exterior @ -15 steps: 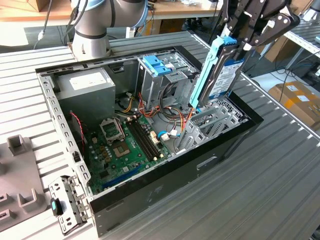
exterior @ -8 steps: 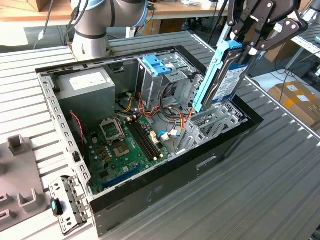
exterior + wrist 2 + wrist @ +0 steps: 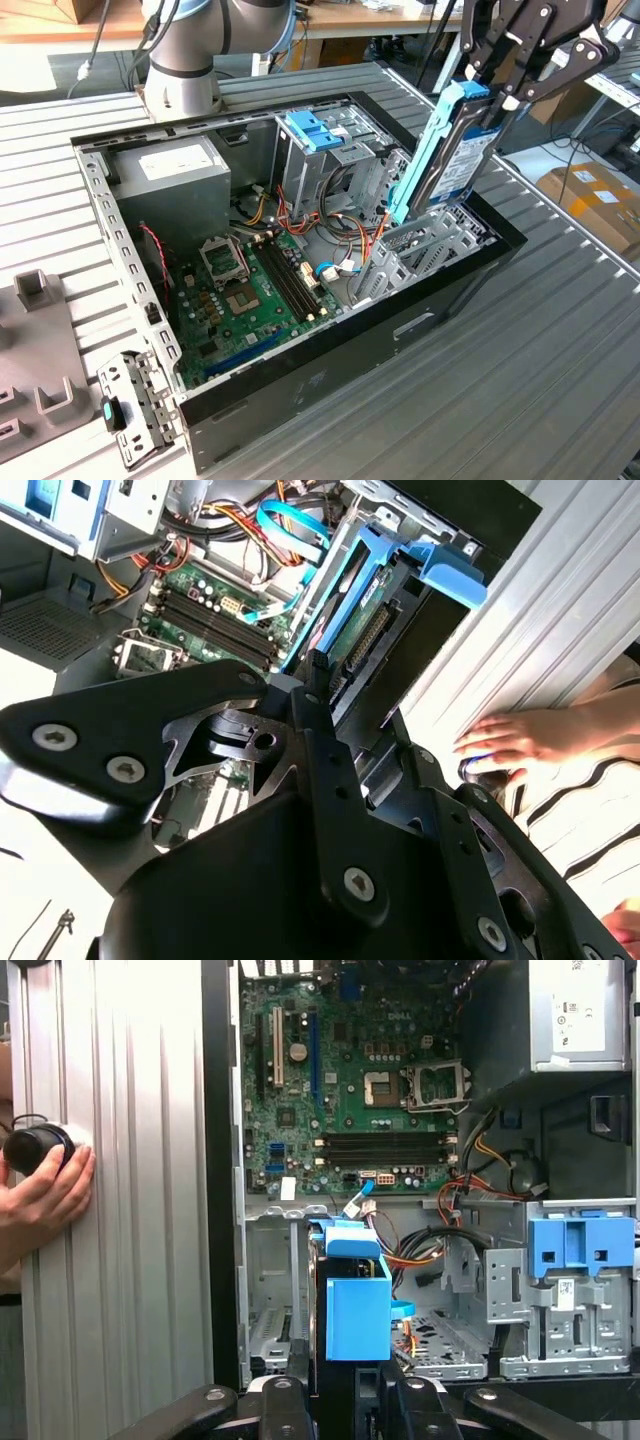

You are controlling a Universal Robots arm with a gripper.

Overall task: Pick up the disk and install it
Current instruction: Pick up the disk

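Observation:
The disk [image 3: 455, 150], grey metal with a white label in a bright blue carrier frame, hangs on edge and tilted over the open computer case [image 3: 300, 400]. My gripper [image 3: 492, 95] is shut on its upper end. The disk's lower end dips toward the grey metal drive cage [image 3: 420, 245] at the exterior view's right end of the case; I cannot tell whether they touch. In the second wrist view the disk [image 3: 365, 600] reaches away from my black fingers [image 3: 318, 695]. In the first wrist view its blue end [image 3: 357, 1305] stands just beyond my gripper [image 3: 340, 1395].
Inside the case are a green motherboard [image 3: 250, 290], a grey power-supply box [image 3: 170, 175], a wide blue latch [image 3: 310, 130] and coloured cables [image 3: 345, 225]. A person's hand [image 3: 40, 1195] rests on the ribbed table beside the case, by a black round object [image 3: 35, 1148]. A loose metal bracket [image 3: 135, 405] lies near the front.

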